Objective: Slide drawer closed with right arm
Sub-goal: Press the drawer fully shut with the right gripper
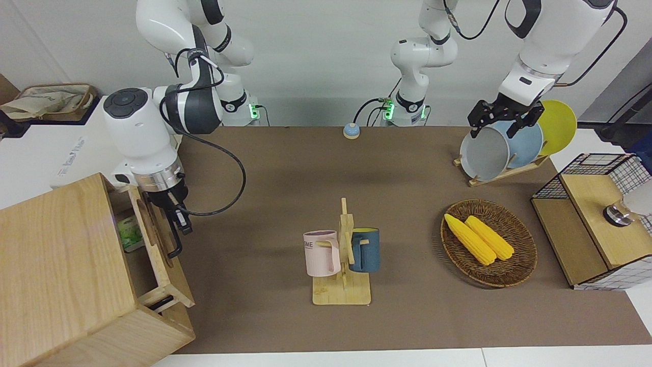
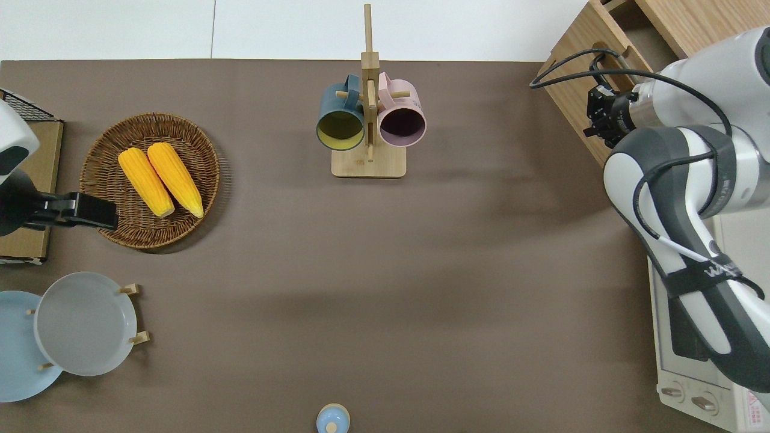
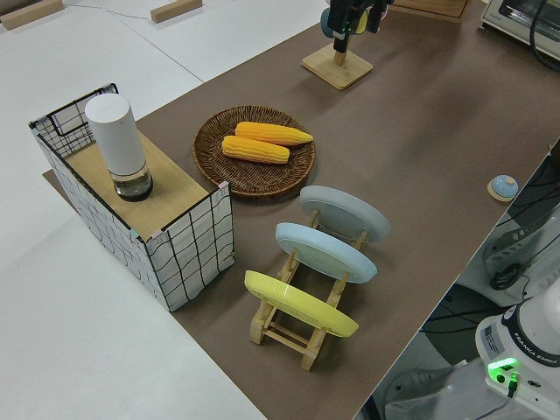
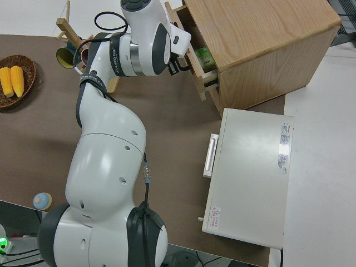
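The pale-wood drawer (image 1: 159,250) stands only a little way out of the big pale-wood cabinet (image 1: 56,270) at the right arm's end of the table. Its black loop handle (image 1: 174,243) is on the front panel (image 2: 576,77). A green packet (image 1: 130,233) lies inside the drawer and also shows in the right side view (image 4: 204,54). My right gripper (image 1: 179,218) is at the front panel by the handle's end nearer to the robots; it also shows in the overhead view (image 2: 603,113) and the right side view (image 4: 177,65). My left arm is parked, its gripper (image 1: 501,122) open.
A white toaster oven (image 2: 692,361) stands beside the cabinet, nearer to the robots. A mug rack (image 1: 342,265) with a pink and a blue mug is mid-table. A basket of corn (image 1: 488,242), a plate rack (image 1: 501,148) and a wire-mesh box (image 1: 591,219) are toward the left arm's end.
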Robot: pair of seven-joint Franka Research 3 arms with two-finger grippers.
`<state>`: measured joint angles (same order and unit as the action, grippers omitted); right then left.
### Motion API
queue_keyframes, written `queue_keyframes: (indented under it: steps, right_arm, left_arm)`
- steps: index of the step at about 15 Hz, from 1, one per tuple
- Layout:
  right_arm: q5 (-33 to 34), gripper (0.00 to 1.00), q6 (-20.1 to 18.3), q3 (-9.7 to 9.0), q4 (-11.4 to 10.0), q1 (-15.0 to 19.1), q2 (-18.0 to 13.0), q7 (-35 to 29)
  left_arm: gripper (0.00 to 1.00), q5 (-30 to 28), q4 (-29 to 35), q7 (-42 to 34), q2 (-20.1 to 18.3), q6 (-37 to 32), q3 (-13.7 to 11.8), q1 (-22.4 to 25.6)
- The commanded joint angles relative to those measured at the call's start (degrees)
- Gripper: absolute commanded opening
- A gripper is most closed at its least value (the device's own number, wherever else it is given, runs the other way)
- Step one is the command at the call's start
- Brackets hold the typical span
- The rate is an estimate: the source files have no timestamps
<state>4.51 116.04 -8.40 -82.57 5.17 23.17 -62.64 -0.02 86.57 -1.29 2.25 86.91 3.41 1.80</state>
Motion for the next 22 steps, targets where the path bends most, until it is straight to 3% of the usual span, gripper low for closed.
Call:
queue_keyframes:
  steps: [1,12,18,22]
  right_arm:
    - [-1.1,0.000,2.3,-1.18,0.9,3.3,0.8,2.6]
    - [-1.3,0.000,3.8,-1.53,2.1,5.8,2.0,6.9]
    - [-1.4,0.000,2.4,-1.70,1.7,3.2,1.9,7.0]
    - [-1.4,0.000,-6.8,-2.67,1.6,-0.1,0.2,10.0]
  left_arm:
    - [0.99,1.0,-1.4,-0.6,0.7,-1.1,0.4,0.2]
    - [0.99,1.0,-1.5,-0.6,0.7,-1.1,0.4,0.2]
    - [0.99,1.0,-1.5,-0.6,0.7,-1.1,0.4,0.2]
    - [0.99,1.0,-1.5,-0.6,0.7,-1.1,0.4,0.2]
